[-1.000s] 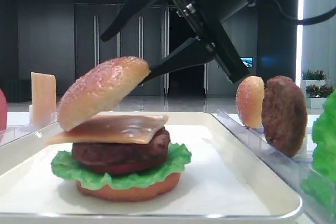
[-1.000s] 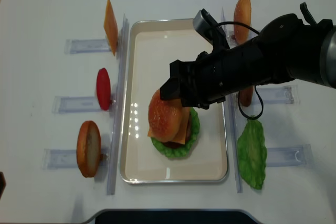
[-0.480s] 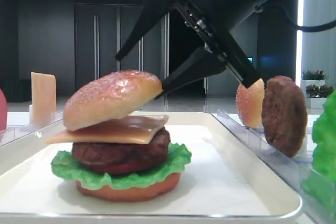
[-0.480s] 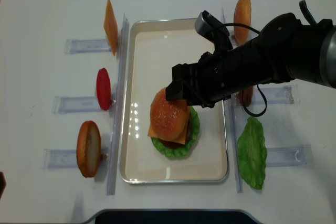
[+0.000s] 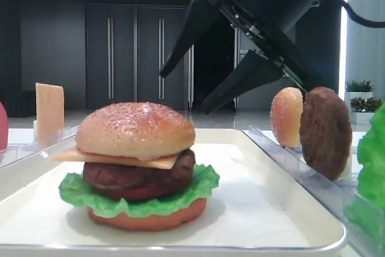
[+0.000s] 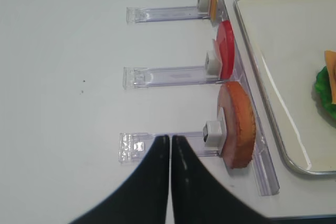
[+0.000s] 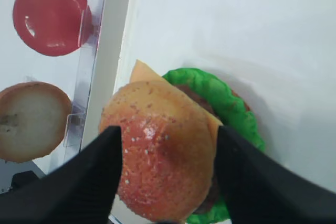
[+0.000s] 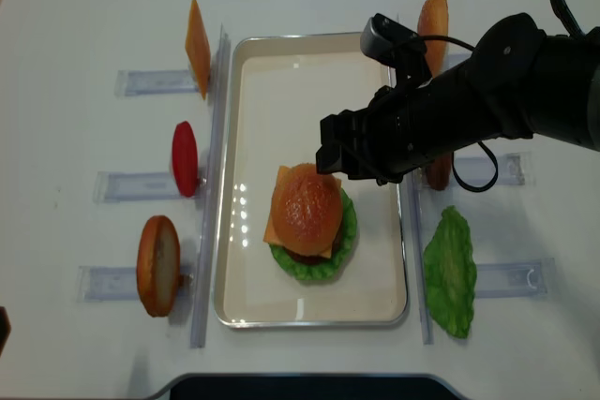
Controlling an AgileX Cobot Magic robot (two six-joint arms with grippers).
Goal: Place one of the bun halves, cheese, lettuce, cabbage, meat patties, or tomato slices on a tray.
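Released the bun top [image 5: 135,129] squarely onto the cheese [image 5: 157,161] below the right claw [image 5: 183,92], now spread and drawn back clear, capping the burger on the tray [image 5: 264,209].

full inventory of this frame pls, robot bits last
tray: 1, white, table centre
bun top: 1, golden, seeded, topping the burger stack on the tray
cheese: 1 orange slice under the bun top; 1 more upright in a rack, far left
patty: 1 brown in the stack; 1 more upright, right of the tray
lettuce: 1 green leaf in the stack; 1 more right of the tray
bun bottom: 1, orange-brown, base of the stack
tomato: 1, red, left rack
bun halves in racks: 1 near left, 1 far right
right claw: open, above the burger
left claw: shut, over the table left of the racks
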